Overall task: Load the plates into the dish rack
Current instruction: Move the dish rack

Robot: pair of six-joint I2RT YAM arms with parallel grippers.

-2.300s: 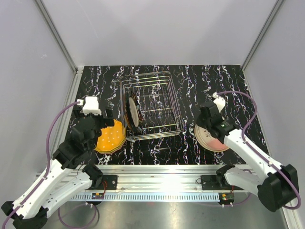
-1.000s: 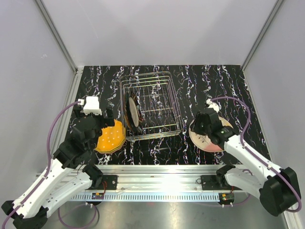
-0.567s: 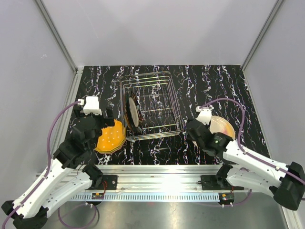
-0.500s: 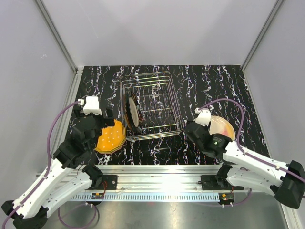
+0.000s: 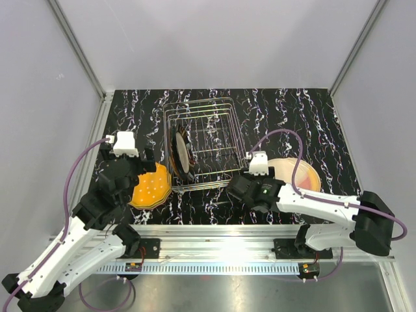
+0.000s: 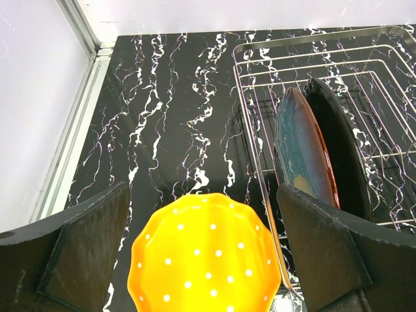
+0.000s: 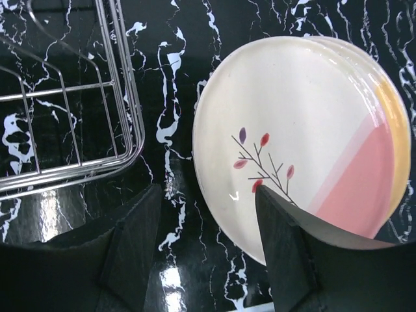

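The right tool [image 7: 207, 195] has its fingers apart with nothing between them. It sits low over the black, white-veined tabletop [image 5: 292, 110], in the gap between the near right corner of the dish rack [image 7: 123, 97] and a flat stack of plates. One finger is on the rack side and the other overlaps the near edge of the top plate; whether it touches cannot be told. That top plate is cream [image 7: 292, 143] with a pink wedge and a small twig motif, and a yellow rim [image 7: 398, 117] shows from a plate underneath. The left tool [image 6: 203, 195] is spread wide and empty, hanging above the orange plate [image 6: 205, 260], which has white dots and a scalloped rim. The orange plate lies flat on the tabletop just left of the rack. Two plates stand on edge in the rack's left slots, a dark blue one with a brownish rim [image 6: 299, 149] and a black one [image 6: 341, 153] right behind it. The other slots of the wire rack hold nothing.
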